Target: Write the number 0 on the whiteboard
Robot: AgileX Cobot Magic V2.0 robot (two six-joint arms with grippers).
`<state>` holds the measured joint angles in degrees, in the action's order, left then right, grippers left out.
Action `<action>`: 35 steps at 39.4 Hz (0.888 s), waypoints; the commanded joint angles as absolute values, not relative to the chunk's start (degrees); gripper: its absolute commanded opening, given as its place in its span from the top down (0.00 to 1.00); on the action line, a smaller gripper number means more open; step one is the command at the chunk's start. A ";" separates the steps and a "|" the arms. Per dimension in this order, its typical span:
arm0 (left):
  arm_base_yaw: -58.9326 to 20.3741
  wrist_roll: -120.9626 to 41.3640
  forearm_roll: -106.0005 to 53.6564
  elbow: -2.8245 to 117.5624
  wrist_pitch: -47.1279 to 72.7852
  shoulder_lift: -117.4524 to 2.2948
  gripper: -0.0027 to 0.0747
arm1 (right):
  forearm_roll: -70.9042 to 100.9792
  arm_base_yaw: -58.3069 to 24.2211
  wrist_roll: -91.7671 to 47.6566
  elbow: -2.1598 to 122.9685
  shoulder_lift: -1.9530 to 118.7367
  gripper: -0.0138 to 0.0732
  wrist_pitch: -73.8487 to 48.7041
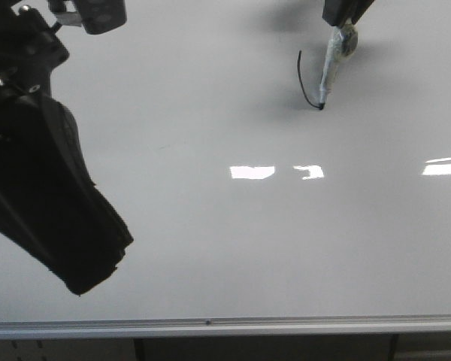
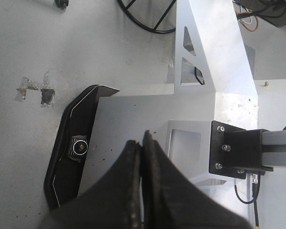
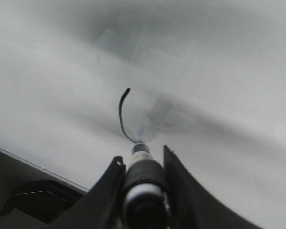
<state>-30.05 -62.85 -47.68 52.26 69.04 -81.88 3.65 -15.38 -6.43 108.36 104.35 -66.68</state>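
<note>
The whiteboard (image 1: pixel 210 248) is a large glossy grey-white board with a silver frame edge along its near side. On it is a thin black curved stroke (image 1: pixel 303 79), an open arc, not a closed loop; it also shows in the right wrist view (image 3: pixel 121 114). My right gripper (image 3: pixel 142 160) is shut on a marker (image 1: pixel 331 68) wrapped in pale tape, with its tip touching the board at the lower end of the stroke. My left gripper (image 2: pixel 142 143) is shut and empty, raised at the left of the front view, off the board.
Bright rectangular light reflections (image 1: pixel 252 172) lie across the board's middle and right. The left arm (image 1: pixel 45 188) looms dark over the board's left part. In the left wrist view a grey metal frame (image 2: pixel 214 57), a black bracket (image 2: pixel 229 148) and cables show below.
</note>
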 commanded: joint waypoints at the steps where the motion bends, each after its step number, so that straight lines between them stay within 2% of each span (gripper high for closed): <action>1: -30.50 -62.95 -51.18 53.92 72.04 -80.09 0.99 | 0.58 -14.83 -6.23 110.77 101.56 0.91 -63.67; 15: -30.50 -62.95 -51.18 53.92 72.04 -80.09 0.99 | -3.23 -14.66 -5.07 115.91 101.56 0.91 -62.80; 35: -30.50 -62.95 -51.30 53.92 72.04 -80.09 0.99 | -3.18 -17.42 -4.06 117.77 101.72 0.91 -54.70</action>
<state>-30.05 -62.85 -47.68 52.26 69.04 -81.88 -2.50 -16.60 -4.28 115.69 104.35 -60.54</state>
